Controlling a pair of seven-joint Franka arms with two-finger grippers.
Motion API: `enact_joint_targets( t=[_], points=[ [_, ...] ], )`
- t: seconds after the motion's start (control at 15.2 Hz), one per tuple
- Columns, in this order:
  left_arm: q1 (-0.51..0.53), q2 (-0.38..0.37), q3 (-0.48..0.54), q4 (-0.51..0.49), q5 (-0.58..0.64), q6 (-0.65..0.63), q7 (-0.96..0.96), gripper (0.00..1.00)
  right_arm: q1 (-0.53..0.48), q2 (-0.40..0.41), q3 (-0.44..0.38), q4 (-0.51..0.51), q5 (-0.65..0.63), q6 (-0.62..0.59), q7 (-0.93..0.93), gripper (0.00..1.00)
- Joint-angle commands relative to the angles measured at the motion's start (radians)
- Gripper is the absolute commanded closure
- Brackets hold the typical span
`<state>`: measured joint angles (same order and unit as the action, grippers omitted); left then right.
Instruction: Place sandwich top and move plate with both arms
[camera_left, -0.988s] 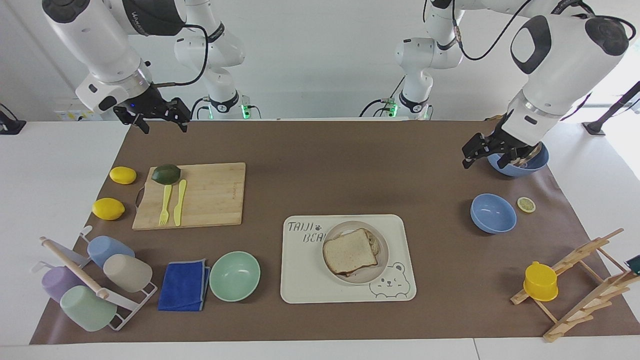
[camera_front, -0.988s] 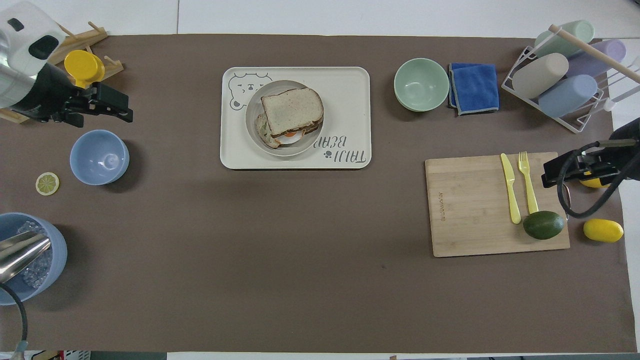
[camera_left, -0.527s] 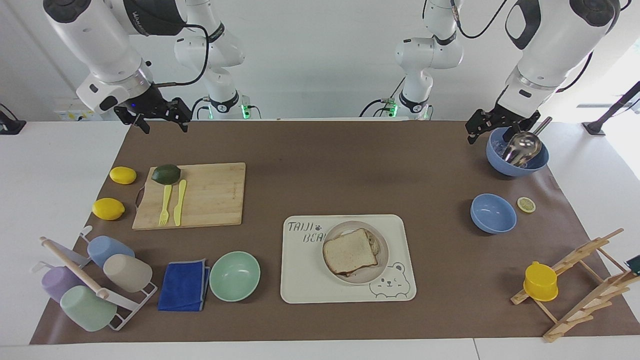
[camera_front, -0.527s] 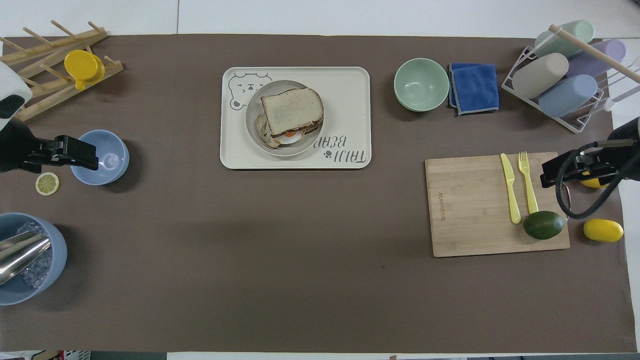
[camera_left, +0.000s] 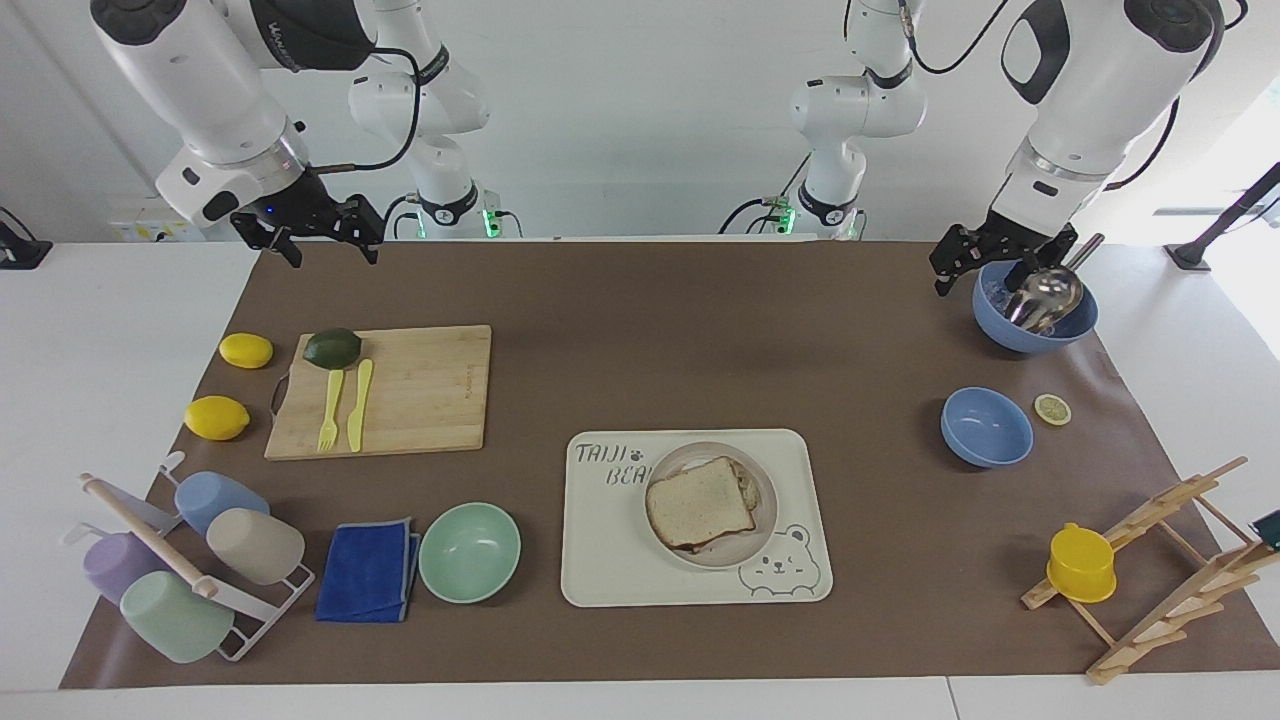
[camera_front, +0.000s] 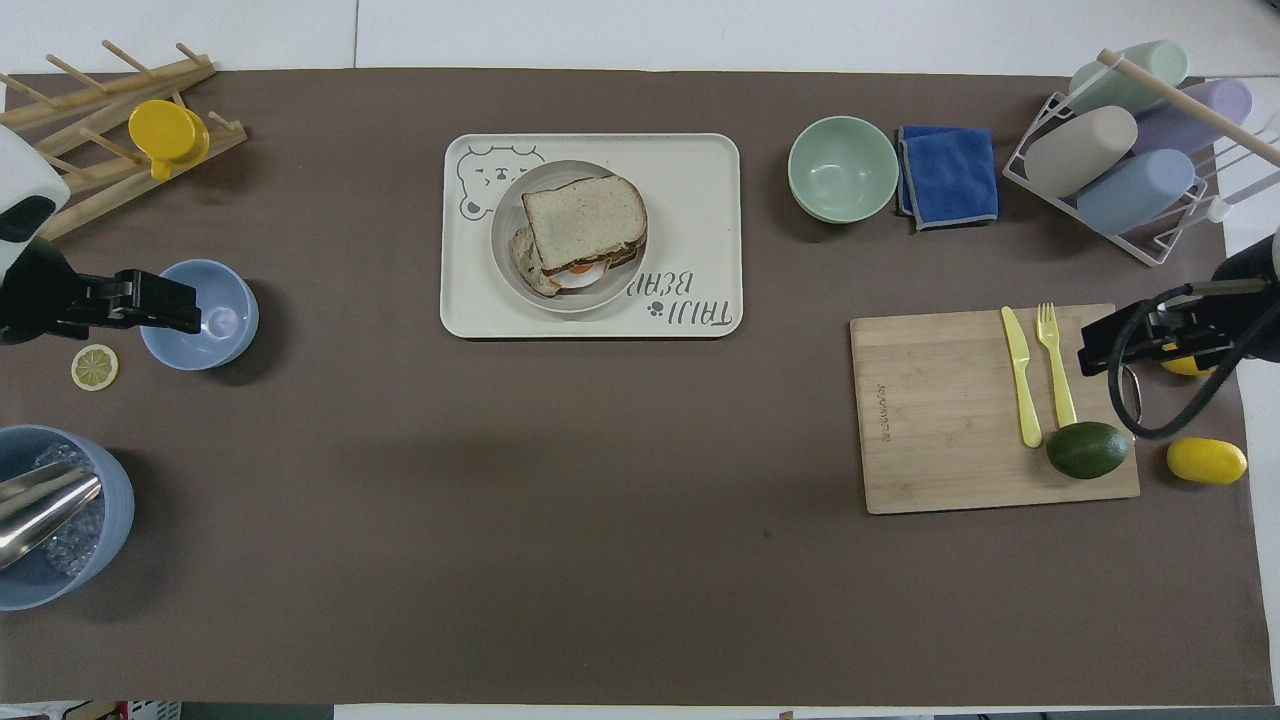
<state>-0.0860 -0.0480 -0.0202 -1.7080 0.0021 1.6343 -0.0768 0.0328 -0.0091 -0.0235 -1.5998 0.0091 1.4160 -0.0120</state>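
The sandwich top (camera_left: 700, 503), a plain brown bread slice, lies on the stacked sandwich on the round beige plate (camera_left: 768, 500). The plate sits in the cream bear-print tray (camera_left: 610, 540). In the overhead view the slice (camera_front: 583, 220) covers most of the plate (camera_front: 600, 298), with egg showing under its edge. My left gripper (camera_left: 965, 262) hangs open and empty in the air near the small blue bowl, well away from the plate. It also shows in the overhead view (camera_front: 160, 303). My right gripper (camera_left: 330, 235) waits open and empty above the mat's corner near the cutting board.
A blue bowl with ice and a metal scoop (camera_left: 1035, 300), a small blue bowl (camera_left: 986, 427) and a lemon slice (camera_left: 1052, 409) lie at the left arm's end. A mint bowl (camera_left: 469, 552), blue cloth (camera_left: 368, 572), cutting board (camera_left: 420, 390), cup rack (camera_left: 190, 565) lie at the right arm's end.
My left gripper has drawn back toward the robots, uncovering the ice bowl and scoop. It has barely moved in the last half second. The right arm, sandwich and plate have stayed put.
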Motion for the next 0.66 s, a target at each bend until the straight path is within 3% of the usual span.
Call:
enact_joint_targets(
  t=[0.0, 0.59],
  points=[
    [0.008, -0.047, -0.015, -0.036, 0.018, -0.040, 0.002, 0.00, -0.008, -0.011, 0.011, -0.002, -0.017, 0.000, -0.028, 0.00],
    [0.022, -0.041, -0.012, -0.013, -0.005, -0.040, 0.012, 0.00, -0.007, -0.011, 0.013, 0.003, -0.014, 0.026, -0.025, 0.00]
  ],
)
